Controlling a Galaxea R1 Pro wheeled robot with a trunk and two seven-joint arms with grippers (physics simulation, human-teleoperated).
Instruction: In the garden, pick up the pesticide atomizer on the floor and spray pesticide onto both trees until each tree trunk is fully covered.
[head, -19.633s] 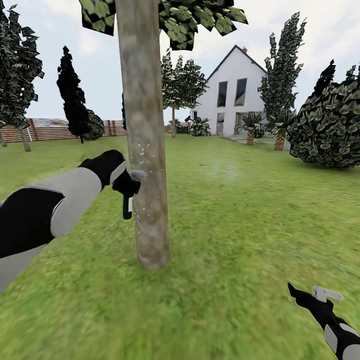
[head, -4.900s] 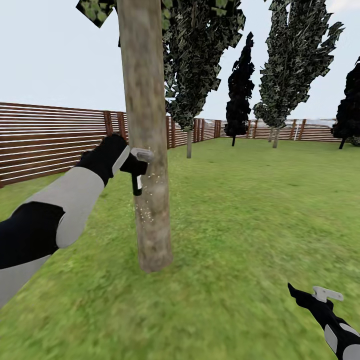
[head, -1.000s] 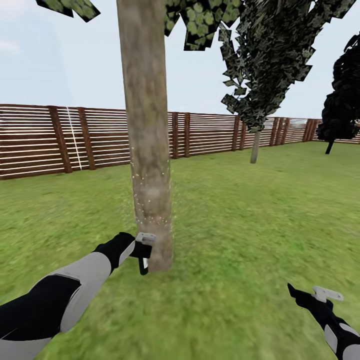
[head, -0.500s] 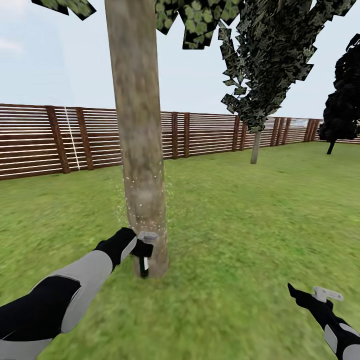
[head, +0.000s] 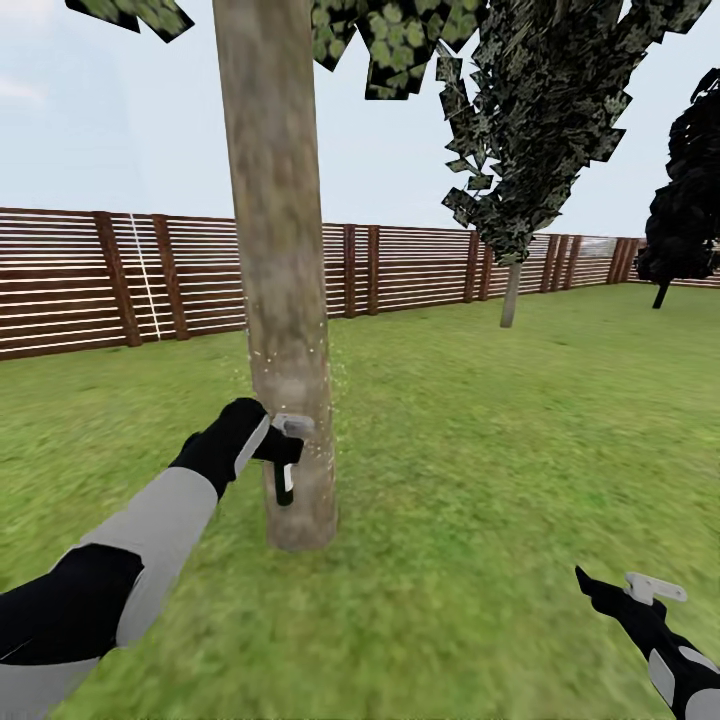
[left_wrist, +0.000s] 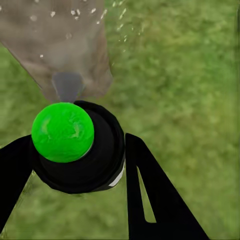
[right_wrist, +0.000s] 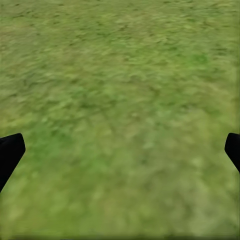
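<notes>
A thick grey-brown tree trunk (head: 282, 300) rises from the grass floor (head: 480, 480) just ahead of me. My left gripper (head: 284, 447) is shut on the pesticide atomizer (head: 285, 483), a slim black sprayer held close against the trunk's lower part. Pale spray specks dot the bark (head: 300, 395) just above it. In the left wrist view the atomizer's green round cap (left_wrist: 62, 131) sits between the black fingers (left_wrist: 150, 195), facing the trunk (left_wrist: 65, 45). My right gripper (head: 612, 592) hangs low at the right, open over bare grass (right_wrist: 120, 100).
A brown slatted fence (head: 100, 280) runs behind the trunk. A slimmer tree with dark foliage (head: 511, 292) stands at the back right, with a near-black cypress (head: 690, 210) at the far right. Open lawn spreads to the right.
My left gripper has risen along the trunk with the atomizer, and the spray specks still sit about as high on the bark. The view has hardly changed. The right arm is unmoved.
</notes>
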